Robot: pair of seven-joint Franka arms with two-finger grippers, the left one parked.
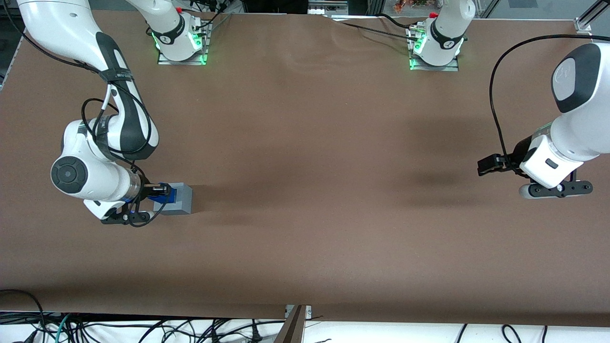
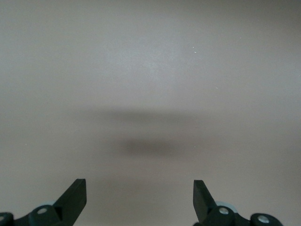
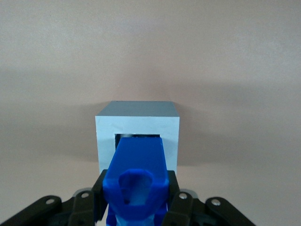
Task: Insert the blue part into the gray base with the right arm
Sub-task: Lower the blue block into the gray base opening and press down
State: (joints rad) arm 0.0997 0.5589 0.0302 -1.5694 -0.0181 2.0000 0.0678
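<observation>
The gray base point(image 1: 180, 199) stands on the brown table toward the working arm's end. In the right wrist view the gray base point(image 3: 138, 123) shows its square recess, and the tip of the blue part point(image 3: 138, 167) reaches into it. My right arm's gripper point(image 1: 161, 191) is directly over the base, shut on the blue part point(image 1: 169, 193). The black fingers point(image 3: 99, 188) press both sides of the part. The part's lower end is hidden inside the recess.
The brown table point(image 1: 305, 190) stretches wide toward the parked arm's end. Two arm bases point(image 1: 181, 40) with green lights stand along the table edge farthest from the front camera. Cables point(image 1: 143, 328) lie along the nearest edge.
</observation>
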